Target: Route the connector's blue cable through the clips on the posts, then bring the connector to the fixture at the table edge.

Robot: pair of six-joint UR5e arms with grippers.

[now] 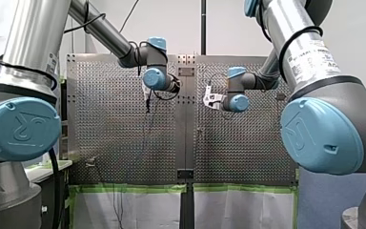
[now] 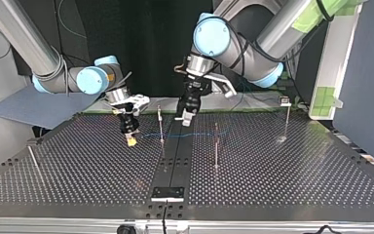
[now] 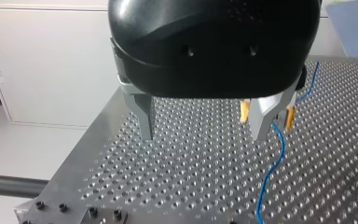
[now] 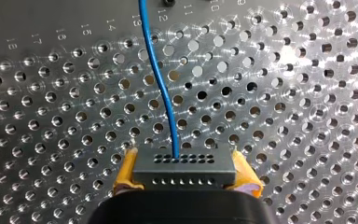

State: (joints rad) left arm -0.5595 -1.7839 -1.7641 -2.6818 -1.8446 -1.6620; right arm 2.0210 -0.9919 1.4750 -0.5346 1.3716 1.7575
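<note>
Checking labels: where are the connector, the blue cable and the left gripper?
connector (image 4: 184, 168), right wrist view, middle of its grey face.
blue cable (image 4: 166, 100), right wrist view, stretch ahead of the connector.
left gripper (image 3: 204, 136), left wrist view, midway between its fingertips.

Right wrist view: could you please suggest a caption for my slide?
Right gripper clamps the connector between yellow pads, its blue cable running ahead across the perforated table.

Green tape (image 1: 133, 188) edges two white sheets (image 1: 124, 211) (side by side) along the perforated table's (image 1: 109, 143) near edge.
</note>
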